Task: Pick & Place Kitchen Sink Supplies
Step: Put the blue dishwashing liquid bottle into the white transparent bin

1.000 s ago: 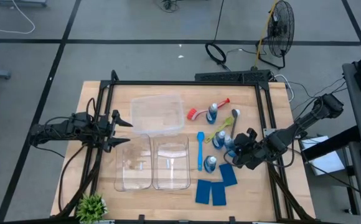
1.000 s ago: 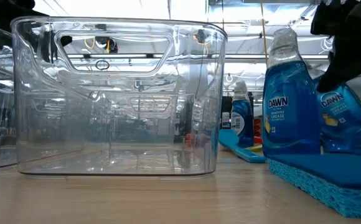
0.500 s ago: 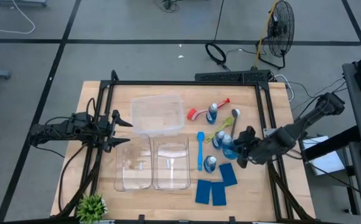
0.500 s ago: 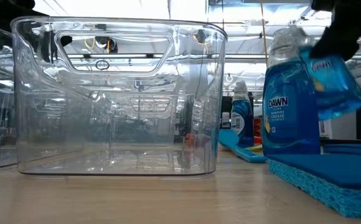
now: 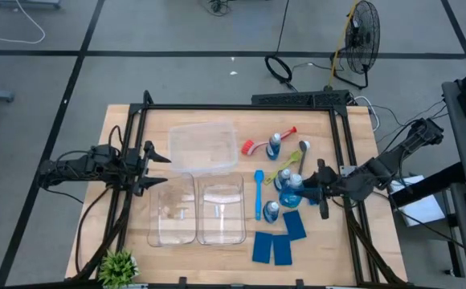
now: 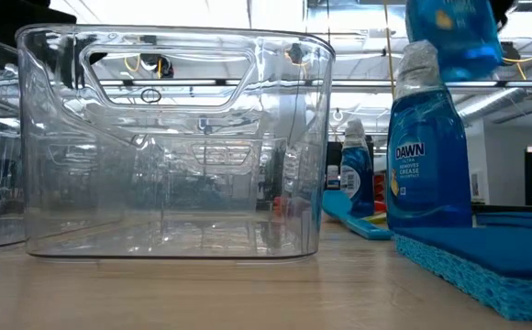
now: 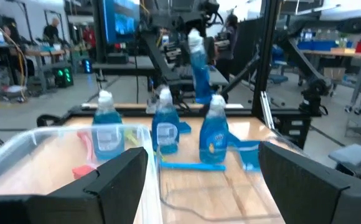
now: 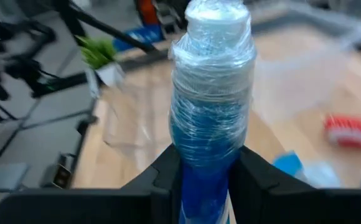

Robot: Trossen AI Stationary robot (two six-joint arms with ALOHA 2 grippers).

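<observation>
My right gripper (image 5: pixel 304 195) is shut on a small blue-liquid bottle (image 5: pixel 291 195) with a pale cap, held high above the table's right part; the low view shows only the bottle's lower body (image 6: pixel 453 37) at the top edge. Three more bottles (image 5: pixel 274 145) (image 5: pixel 282 181) (image 5: pixel 271 210) stand on their bases on the table. Red (image 5: pixel 253 145), blue (image 5: pixel 258 193) and yellow-green (image 5: pixel 278 172) brushes lie flat between them. Three blue sponges (image 5: pixel 294 225) (image 5: pixel 263 247) (image 5: pixel 283 250) lie near the front edge. My left gripper (image 5: pixel 165 171) waits open at the table's left. My right gripper pinches the bottle's blue body just below its film-wrapped neck (image 8: pixel 208 155), one finger (image 8: pixel 168 171) on each side. The fingers come about level from the table's right side. The bottle hangs clear of the table, roughly upright with its cap up (image 7: pixel 195 41).
Three clear plastic bins stand left of the supplies: one farther back (image 5: pixel 203 147) and two side by side nearer the front (image 5: pixel 173 210) (image 5: pixel 221 210). A small green potted plant (image 5: pixel 118 267) stands at the front left corner. A black frame (image 5: pixel 341 136) rims the table.
My right gripper has risen and tipped up from pointing downward to about level, staying shut on the bottle. The bottle has been lifted off the table beside the standing bottles and now hangs well above them.
</observation>
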